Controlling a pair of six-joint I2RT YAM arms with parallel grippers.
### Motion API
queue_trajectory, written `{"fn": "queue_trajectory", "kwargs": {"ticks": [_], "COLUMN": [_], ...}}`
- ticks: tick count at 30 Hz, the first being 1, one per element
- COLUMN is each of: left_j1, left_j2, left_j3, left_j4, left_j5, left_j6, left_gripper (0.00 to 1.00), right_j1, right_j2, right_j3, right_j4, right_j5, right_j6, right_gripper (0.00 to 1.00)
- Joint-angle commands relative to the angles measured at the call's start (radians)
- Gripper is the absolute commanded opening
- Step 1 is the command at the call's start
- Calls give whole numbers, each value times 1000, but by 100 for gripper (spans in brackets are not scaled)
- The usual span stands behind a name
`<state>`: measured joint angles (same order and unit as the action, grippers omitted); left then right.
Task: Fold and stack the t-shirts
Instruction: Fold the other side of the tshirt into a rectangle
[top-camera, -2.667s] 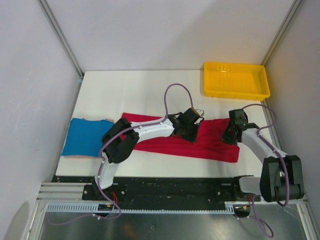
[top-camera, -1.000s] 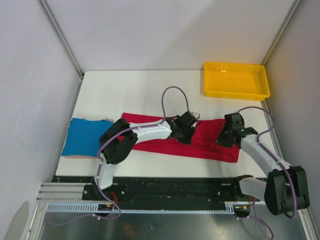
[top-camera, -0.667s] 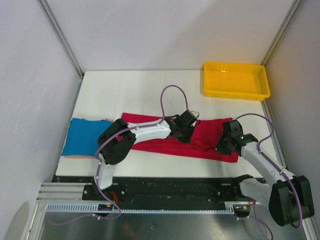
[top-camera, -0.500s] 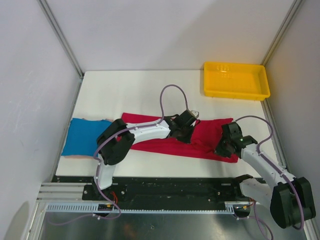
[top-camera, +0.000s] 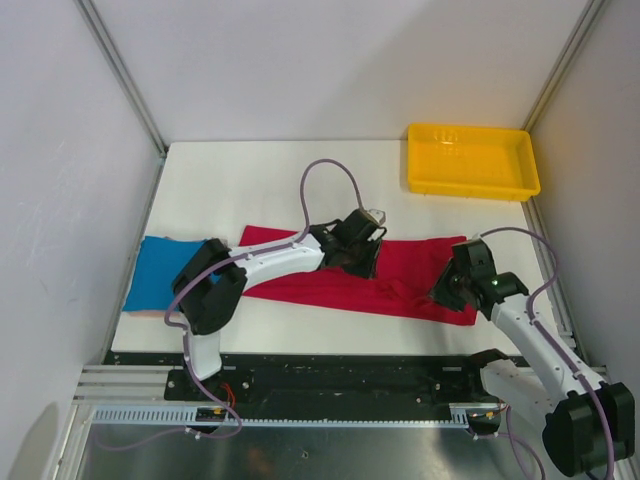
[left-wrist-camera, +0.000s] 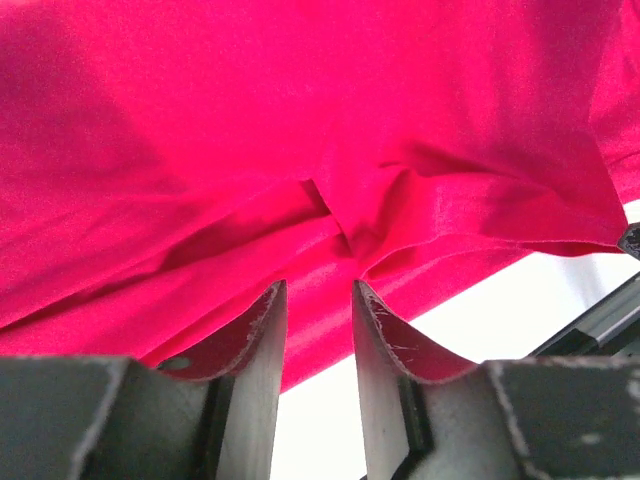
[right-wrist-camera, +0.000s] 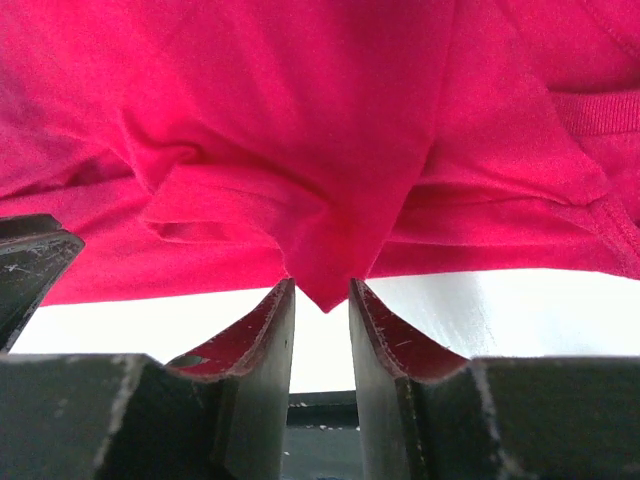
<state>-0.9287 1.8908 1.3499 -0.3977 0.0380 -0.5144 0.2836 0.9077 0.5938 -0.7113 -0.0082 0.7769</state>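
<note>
The crimson red t-shirt (top-camera: 300, 285) lies in a long flat strip across the table's middle, with a bunched fold (top-camera: 397, 291) on its near edge. The bright blue t-shirt (top-camera: 165, 272) lies folded flat at the table's left edge, untouched. My left gripper (top-camera: 362, 250) is over the red shirt's middle. In the left wrist view its jaws (left-wrist-camera: 318, 287) stand a little apart over flat red cloth (left-wrist-camera: 300, 120) and grip nothing. My right gripper (top-camera: 447, 290) is at the shirt's right end. In the right wrist view (right-wrist-camera: 322, 283) a tented point of red cloth (right-wrist-camera: 325, 290) sits between its fingers.
A yellow plastic tray (top-camera: 470, 191) stands at the back right corner. The black rail (top-camera: 350, 370) runs along the table's near edge. White walls close in the left and right sides. Bare white table shows behind the shirts.
My left gripper has moved left along the red shirt. My right gripper has moved nearer and slightly left. A bunched fold has formed between the grippers.
</note>
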Motion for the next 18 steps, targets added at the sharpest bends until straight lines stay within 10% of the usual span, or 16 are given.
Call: {"fn": "queue_trajectory", "kwargs": {"ticks": [1,18], "left_j1": [33,139], "left_j2": [-74,-74], "left_j3": [-18,-69], "left_j4": [15,15], "left_j5": [23,56], "left_j6": [28,42], "left_gripper": [36,31], "right_j1": [-4,6], "right_j2": [5,177], "right_j3": [80,35], "right_j4": [-5,97], "right_j5": [29,72], "right_j6": [20,35], "right_gripper": [32,28]}}
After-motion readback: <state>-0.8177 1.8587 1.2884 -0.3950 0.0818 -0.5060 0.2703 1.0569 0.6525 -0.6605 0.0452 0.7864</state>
